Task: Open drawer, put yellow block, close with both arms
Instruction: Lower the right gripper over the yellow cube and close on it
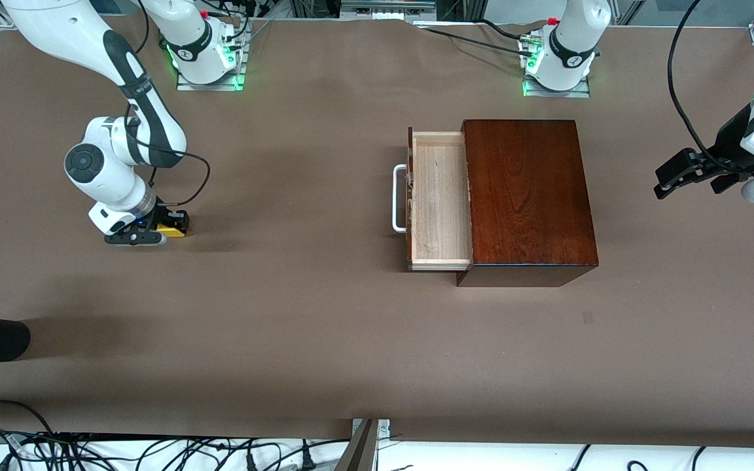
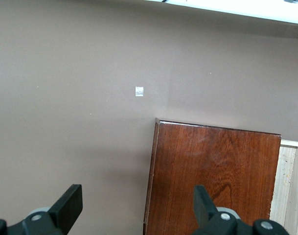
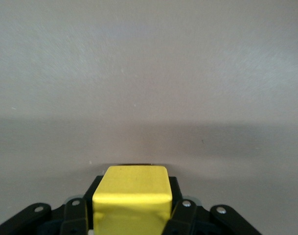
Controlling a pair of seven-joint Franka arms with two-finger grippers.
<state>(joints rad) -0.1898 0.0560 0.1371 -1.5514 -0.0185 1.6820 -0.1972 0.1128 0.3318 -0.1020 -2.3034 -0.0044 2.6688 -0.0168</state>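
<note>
The right fingers (image 3: pixel 78 215) are closed on the block (image 3: pixel 131 198), which sits between them low on the surface (image 1: pixel 298 327) at the right arm's end, well apart from the drawer (image 1: pixel 439 196). The block looks light, stiff and smooth, so I judge a hold on two flat sides across its middle is good, and the drawer is already pulled out and shows its empty pale tray. The left fingers (image 2: pixel 68 205) are wide open and hold nothing, waiting in the air over the surface just beside the box (image 1: pixel 527 190).

Even overhead light, soft shadows
</note>
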